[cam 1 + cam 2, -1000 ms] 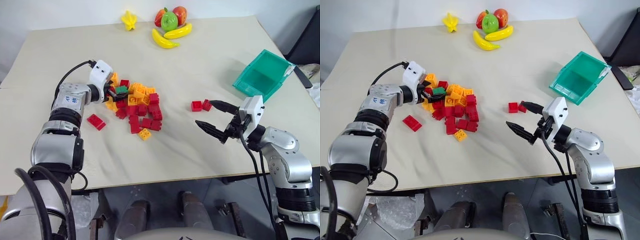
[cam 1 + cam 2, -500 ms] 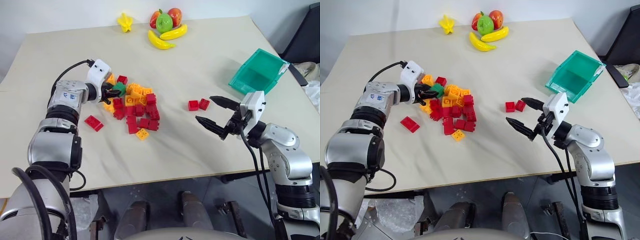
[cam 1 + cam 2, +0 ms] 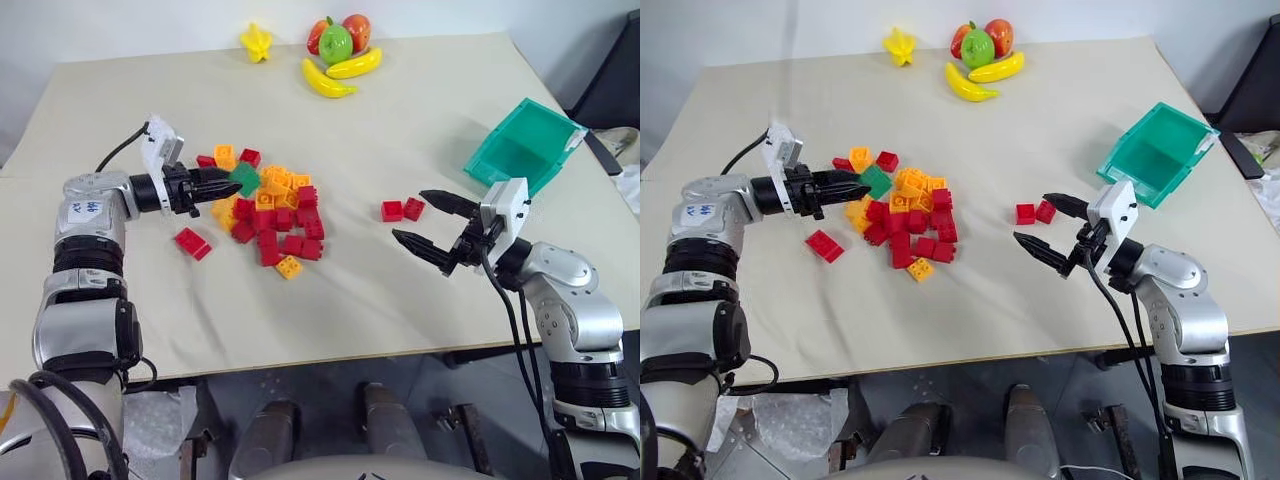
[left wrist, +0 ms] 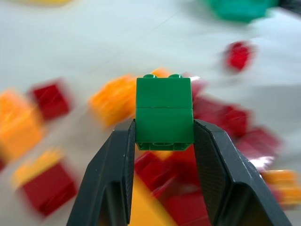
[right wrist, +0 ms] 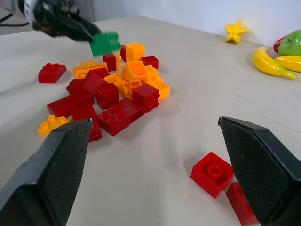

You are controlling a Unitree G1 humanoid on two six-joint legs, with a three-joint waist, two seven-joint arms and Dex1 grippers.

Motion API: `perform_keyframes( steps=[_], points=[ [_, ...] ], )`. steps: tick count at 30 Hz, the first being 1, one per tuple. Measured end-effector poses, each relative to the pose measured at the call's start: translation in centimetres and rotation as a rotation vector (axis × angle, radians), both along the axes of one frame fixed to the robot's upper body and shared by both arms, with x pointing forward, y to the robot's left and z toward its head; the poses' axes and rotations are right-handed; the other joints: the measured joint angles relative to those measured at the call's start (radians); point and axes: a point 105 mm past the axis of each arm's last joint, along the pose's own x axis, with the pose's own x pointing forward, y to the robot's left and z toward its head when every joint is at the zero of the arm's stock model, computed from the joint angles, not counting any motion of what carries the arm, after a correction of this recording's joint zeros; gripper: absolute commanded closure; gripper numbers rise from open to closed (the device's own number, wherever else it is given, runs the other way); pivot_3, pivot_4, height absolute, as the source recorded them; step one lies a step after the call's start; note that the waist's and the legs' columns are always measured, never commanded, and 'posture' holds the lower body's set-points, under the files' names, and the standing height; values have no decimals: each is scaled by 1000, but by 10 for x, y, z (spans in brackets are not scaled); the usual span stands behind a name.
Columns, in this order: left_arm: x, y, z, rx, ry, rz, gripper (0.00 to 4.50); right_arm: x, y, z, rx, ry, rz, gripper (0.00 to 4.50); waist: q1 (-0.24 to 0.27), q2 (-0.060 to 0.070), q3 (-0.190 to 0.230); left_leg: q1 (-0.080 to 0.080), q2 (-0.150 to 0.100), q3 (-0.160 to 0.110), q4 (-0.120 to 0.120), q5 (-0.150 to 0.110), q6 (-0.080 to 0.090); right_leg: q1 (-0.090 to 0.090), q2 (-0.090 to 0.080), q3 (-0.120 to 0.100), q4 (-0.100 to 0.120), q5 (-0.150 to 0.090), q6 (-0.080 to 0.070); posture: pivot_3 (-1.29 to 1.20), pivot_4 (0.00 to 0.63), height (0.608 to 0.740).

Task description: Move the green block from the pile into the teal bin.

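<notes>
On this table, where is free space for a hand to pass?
Bare: between the pile and the two red bricks; between the toy fruit and the teal bin; the near edge. Crowded: around the pile, where the left gripper holds the green block.

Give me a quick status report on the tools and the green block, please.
Left tool shut on green block, above the pile. Right tool open, empty. Teal bin far right; right arm between.

left gripper [image 3: 226, 180] | green block [image 3: 244, 179] | gripped, lifted off pile [image 3: 272, 212]
</notes>
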Motion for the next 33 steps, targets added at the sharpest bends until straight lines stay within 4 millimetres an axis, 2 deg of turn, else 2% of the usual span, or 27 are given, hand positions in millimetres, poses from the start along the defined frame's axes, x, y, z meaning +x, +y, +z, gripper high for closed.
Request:
perform_keyframes(
  steps=[3, 4, 6, 7, 9, 12, 15, 17, 19, 20, 25, 27, 28, 31, 33],
  points=[
    [-7, -18, 2, 0, -4, -64, 3049, 0, -2, -1, -7, 2, 1, 0, 3, 0, 0, 0, 0, 0, 0, 0, 0, 0, 0, 0, 0, 0, 0, 0, 150, 740],
    [-12, -31, 0, 12, 0, -107, 3049, -2, -7, -4, -30, 12, 4, 0, 4, 0, 0, 0, 0, 0, 0, 0, 0, 0, 0, 0, 0, 0, 0, 0, 150, 740],
    [-24, -68, -8, 29, 7, -235, 3049, -7, -19, -10, -80, 40, -5, 0, 22, 0, 0, 0, -1, 0, 1, -1, 1, 1, 0, 0, -1, 0, 1, 0, 150, 740],
    [-33, -91, -17, 42, 27, -312, 3049, -10, -24, -9, -95, 42, -3, 0, 28, 0, 0, -1, -1, 0, 1, -1, 2, 1, 0, 1, -3, 1, 2, 0, 150, 740],
    [-45, -123, -32, 66, 59, -414, 3049, -14, -34, -9, -128, 51, -9, 0, 30, 0, 0, -1, -1, 2, 1, -1, 2, 2, 0, 2, -8, 2, 3, 0, 150, 740],
    [-50, -146, -45, 110, 50, -472, 3049, -19, -47, -10, -153, 64, -39, 0, 27, 0, 0, 1, -2, 5, 1, -1, 2, 2, 2, 3, -9, 2, 3, 0, 150, 740],
    [-43, -168, -56, 154, 33, -478, 3049, -22, -59, -10, -149, 84, -73, 0, 28, 0, 0, 1, -3, 5, 1, -1, 2, 2, 2, 3, -10, 3, 2, 0, 150, 740],
    [-41, -182, -70, 192, 47, -489, 2307, -25, -62, -7, -147, 73, -88, 0, 32, 0, 0, 1, -3, 6, 1, -1, 2, 2, 2, 4, -10, 3, 3, 0, 150, 740],
    [-38, -186, -87, 245, 97, -480, 1756, -27, -63, -4, -151, 56, -104, 0, 31, 0, 0, 1, -3, 7, 1, -1, 2, 2, 2, 4, -10, 3, 3, 0, 150, 740],
    [-36, -185, -89, 249, 102, -473, 1465, -28, -63, -4, -152, 55, -108, 0, 31, 0, 0, 1, -3, 7, 1, -1, 2, 2, 2, 4, -10, 3, 3, 0, 150, 740],
    [-29, -181, -79, 233, 75, -453, 19, -32, -65, -2, -156, 52, -129, 0, 37, 0, 0, 1, -2, 7, 1, -1, 3, 2, 2, 5, -10, 4, 4, 0, 150, 740],
    [-28, -179, -75, 214, 65, -448, 19, -33, -66, -2, -166, 57, -131, 0, 41, 0, 0, 1, -2, 7, 1, -1, 3, 2, 1, 5, -10, 4, 4, 0, 150, 740],
    [-26, -172, -66, 157, 29, -428, 19, -35, -66, -2, -184, 73, -126, 0, 41, 0, 0, 1, -1, 7, 1, -1, 3, 1, 1, 6, -10, 4, 4, 0, 150, 740],
    [-17, -133, -32, 26, -111, -328, 19, -40, -77, 1, -230, 118, -149, 0, 37, 0, 0, 1, 1, 7, 1, -1, 3, 0, 2, 6, -10, 4, 3, 0, 150, 740],
    [-17, -105, -19, -12, -148, -273, 19, -45, -89, 4, -265, 149, -175, 0, 40, 0, 0, 1, 1, 7, 1, -1, 3, 1, 2, 6, -10, 4, 3, 0, 150, 740]
  ],
)
